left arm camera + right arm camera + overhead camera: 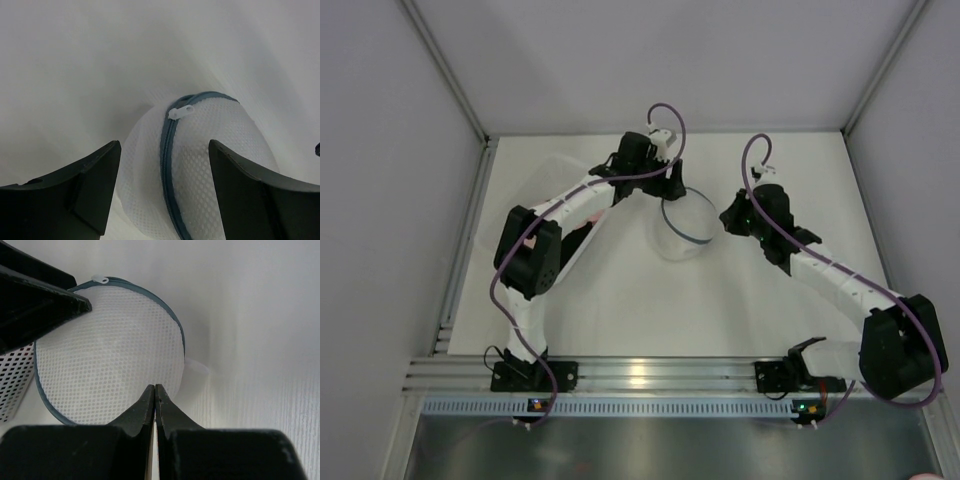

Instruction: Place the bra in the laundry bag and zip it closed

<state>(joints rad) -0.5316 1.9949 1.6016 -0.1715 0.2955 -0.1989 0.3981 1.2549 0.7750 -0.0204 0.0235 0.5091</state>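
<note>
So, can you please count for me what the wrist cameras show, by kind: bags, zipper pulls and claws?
mesh laundry bag: 1
zipper pull: 1
claws: 2 (left claw, right claw)
Total: 4

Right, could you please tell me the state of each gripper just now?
Left gripper: open, facing the round white mesh pouch.
Right gripper: closed, holding nothing visible.

Jaws together before mesh laundry bag (pixel 110 355)
</note>
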